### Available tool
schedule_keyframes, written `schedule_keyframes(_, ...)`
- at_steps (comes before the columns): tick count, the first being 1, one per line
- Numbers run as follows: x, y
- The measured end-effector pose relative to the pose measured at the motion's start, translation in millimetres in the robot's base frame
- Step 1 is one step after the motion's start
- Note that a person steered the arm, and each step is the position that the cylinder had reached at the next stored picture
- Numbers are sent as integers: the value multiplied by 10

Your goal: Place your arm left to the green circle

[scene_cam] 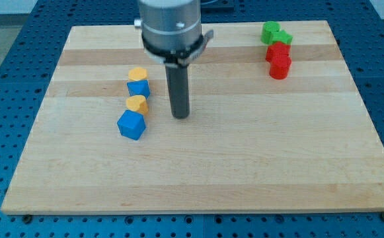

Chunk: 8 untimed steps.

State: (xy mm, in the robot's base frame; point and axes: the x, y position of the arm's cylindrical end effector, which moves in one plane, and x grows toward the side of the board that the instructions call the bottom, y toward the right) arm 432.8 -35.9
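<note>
Two green blocks touch each other at the view's top right: one slightly higher and to the left, the other lower right. I cannot tell which one is the circle. My tip rests on the board near the centre-left, far to the left of and below the green blocks. It touches no block. The rod hangs from the arm's grey end at the view's top.
Two red blocks sit just below the green pair. Left of my tip stand a column of a yellow block, a blue block, a yellow block and a blue block. The wooden board lies on a blue surface.
</note>
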Motion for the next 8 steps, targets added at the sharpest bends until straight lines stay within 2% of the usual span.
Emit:
schedule_keyframes(1, -133, -7)
schedule_keyframes(4, -167, 195)
schedule_keyframes(6, -497, 1045)
schedule_keyframes(7, -612, 1139)
schedule_keyframes(8, -1018, 1150)
